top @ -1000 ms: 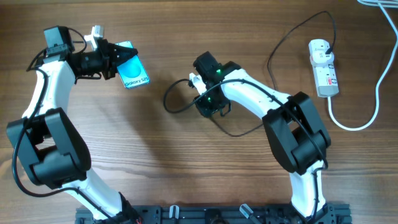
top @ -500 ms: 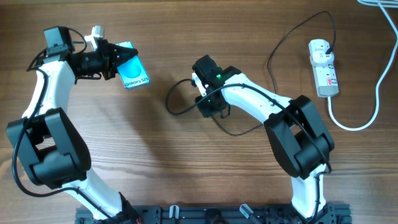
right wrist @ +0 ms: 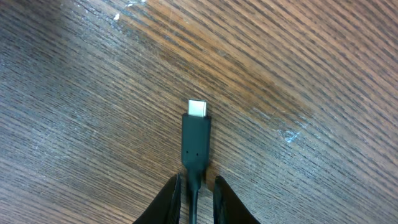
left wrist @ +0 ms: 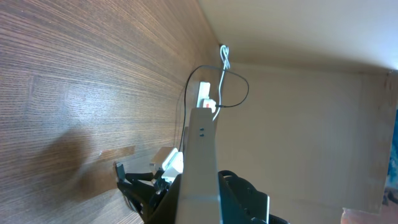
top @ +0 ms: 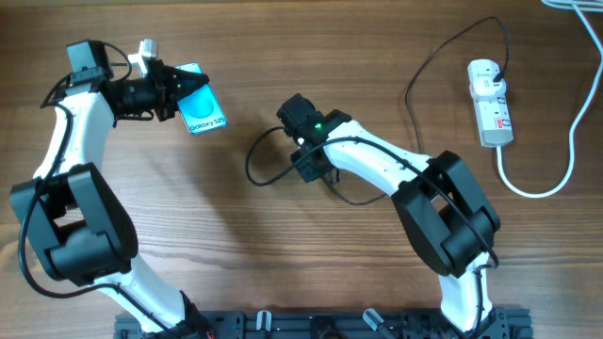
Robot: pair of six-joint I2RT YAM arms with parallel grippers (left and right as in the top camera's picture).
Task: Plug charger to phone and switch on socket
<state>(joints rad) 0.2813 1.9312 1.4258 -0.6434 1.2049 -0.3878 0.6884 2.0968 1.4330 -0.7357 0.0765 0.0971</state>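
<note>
My left gripper (top: 177,94) is shut on the light blue phone (top: 203,112) and holds it above the table at the far left. In the left wrist view the phone (left wrist: 202,146) stands edge-on between the jaws of the left gripper (left wrist: 200,196). My right gripper (top: 294,127) is at mid-table, closing on the black charger (top: 251,160) just behind its plug. In the right wrist view the plug (right wrist: 196,134) sticks out past the right gripper (right wrist: 196,190), silver tip forward, low over the wood. The white socket (top: 490,102) lies at the far right, with the cable running to it.
A thick white cord (top: 556,151) curves from the socket off the top right corner. The charger's slack curves on the table under my right arm. The socket (left wrist: 204,93) and my right arm's gripper (left wrist: 143,186) show far off in the left wrist view.
My right gripper has turned a little at the charger plug, and the arm's own cable loop has shifted with it. The left arm and phone have not moved.
</note>
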